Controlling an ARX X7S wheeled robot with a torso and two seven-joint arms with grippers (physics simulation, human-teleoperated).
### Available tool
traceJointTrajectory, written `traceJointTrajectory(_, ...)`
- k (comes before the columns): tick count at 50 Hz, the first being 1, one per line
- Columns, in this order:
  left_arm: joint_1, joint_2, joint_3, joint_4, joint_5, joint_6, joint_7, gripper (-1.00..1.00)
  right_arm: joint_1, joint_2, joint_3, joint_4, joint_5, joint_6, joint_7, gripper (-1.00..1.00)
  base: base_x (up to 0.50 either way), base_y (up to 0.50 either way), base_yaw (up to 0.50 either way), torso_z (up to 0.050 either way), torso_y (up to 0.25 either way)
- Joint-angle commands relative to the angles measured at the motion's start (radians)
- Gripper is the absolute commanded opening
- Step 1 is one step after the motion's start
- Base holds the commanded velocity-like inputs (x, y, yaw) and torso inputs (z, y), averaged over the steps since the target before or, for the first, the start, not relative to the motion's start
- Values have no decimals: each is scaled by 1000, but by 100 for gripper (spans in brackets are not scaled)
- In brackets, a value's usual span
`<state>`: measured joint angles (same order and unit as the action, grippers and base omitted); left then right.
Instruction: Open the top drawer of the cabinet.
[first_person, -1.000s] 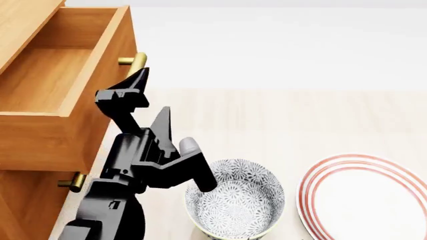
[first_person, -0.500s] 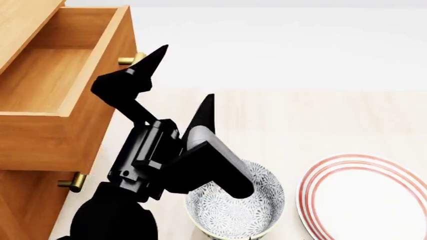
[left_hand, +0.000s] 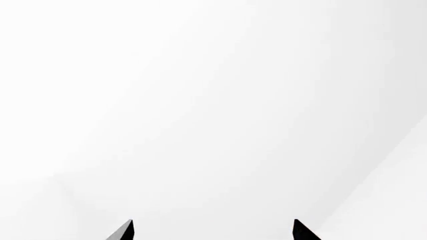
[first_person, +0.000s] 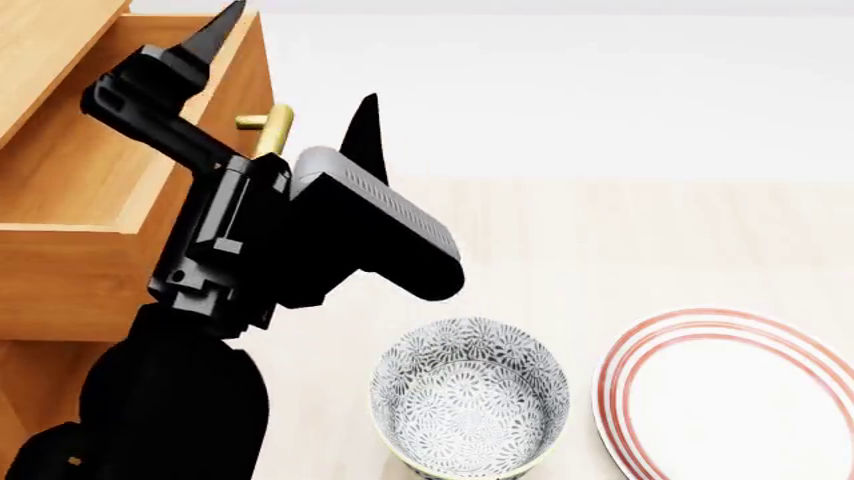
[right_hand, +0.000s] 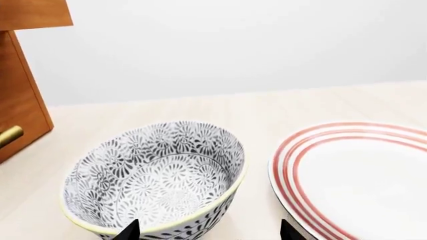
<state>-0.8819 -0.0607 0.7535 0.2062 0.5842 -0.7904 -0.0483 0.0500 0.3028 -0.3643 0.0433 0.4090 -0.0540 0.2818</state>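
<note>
- Brass handle of the top drawer now stands free; the left tool, fingers spread and empty, has lifted off it and risen over the drawer's front edge.
- Pulled well out of the cabinet, the drawer looks open; the task seems done.
- Below the left tool, a patterned bowl and striped plate sit on the desk, blocking nothing.
- Right tool hovers spread at the bowl.

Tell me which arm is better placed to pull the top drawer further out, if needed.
Left, probably. The left gripper is raised and open beside the top drawer and its brass handle. The right gripper sits low by the patterned bowl.
</note>
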Motion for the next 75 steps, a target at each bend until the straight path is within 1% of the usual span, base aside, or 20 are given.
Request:
traceJointTrajectory(1, -44, 14, -73, -19, -39, -26, 9, 100, -3, -14, 14, -2, -14, 0, -16, 100, 0, 0, 0, 0, 0)
traceJointTrajectory(8, -78, 43, -135, -36, -104, -74, 11, 100, -6, -10, 11, -15, -12, 7, -11, 100, 0, 0, 0, 0, 0)
traceJointTrajectory(15, -153, 50, -188, -78, -191, -109, 1, 100, -2, -13, 9, 1, -12, -1, -15, 100, 0, 0, 0, 0, 0)
traceJointTrajectory(22, -186, 38, -187, -110, -252, -121, -10, 100, -1, -8, 10, -13, -5, 10, -6, 100, 0, 0, 0, 0, 0)
traceJointTrajectory(27, -191, 43, -213, -129, -305, -134, -13, 100, 3, -8, 12, -10, -2, 12, -4, 100, 0, 0, 0, 0, 0)
traceJointTrajectory(28, -197, 33, -197, -144, -297, -120, -22, 100, 5, -9, 13, -7, 0, 11, -4, 100, 0, 0, 0, 0, 0)
traceJointTrajectory(34, -217, 33, -227, -215, -343, -104, -41, 100, 7, -7, 15, -8, 4, 14, -1, 100, 0, 0, 0, 0, 0)
traceJointTrajectory(35, -227, 27, -224, -255, -344, -78, -50, 100, 7, -6, 16, -14, 6, 19, 2, 100, 0, 0, 0, 0, 0)
traceJointTrajectory(39, -251, 27, -243, -325, -368, -60, -61, 100, 9, -6, 16, -12, 8, 19, 3, 100, 0, 0, 0, 0, 0)
traceJointTrajectory(47, -273, 28, -279, -386, -420, -53, -73, 100, 7, -6, 12, -6, 8, 14, 1, 100, 0, 0, 0, 0, 0)
traceJointTrajectory(51, -298, 24, -280, -437, -431, -32, -84, 100, 5, -4, 9, -9, 8, 16, 3, 100, 0, 0, 0, 0, 0)
traceJointTrajectory(59, -324, 22, -279, -465, -465, -26, -75, 100, 2, -1, 4, -19, 8, 21, 6, 100, 0, 0, 0, 0, 0)
traceJointTrajectory(64, -352, 41, -326, -489, -517, -57, -83, 100, 4, -4, 1, -2, 5, 10, 1, 100, 0, 0, 0, 0, 0)
traceJointTrajectory(68, -370, 46, -336, -491, -553, -77, -96, 100, 3, -2, 0, -8, 7, 14, 3, 100, 0, 0, 0, 0, 0)
traceJointTrajectory(69, -381, 54, -357, -490, -584, -97, -104, 100, 2, -1, -1, -10, 7, 13, 3, 100, 0, 0, 0, 0, 0)
traceJointTrajectory(71, -392, 53, -359, -489, -615, -110, -117, 100, 4, -1, -2, -8, 8, 14, 3, 100, 0, 0, 0, 0, 0)
traceJointTrajectory(75, -424, 55, -385, -499, -708, -141, -178, 100, 6, -3, -4, -1, 6, 9, 1, 100, 0, 0, 0, 0, 0)
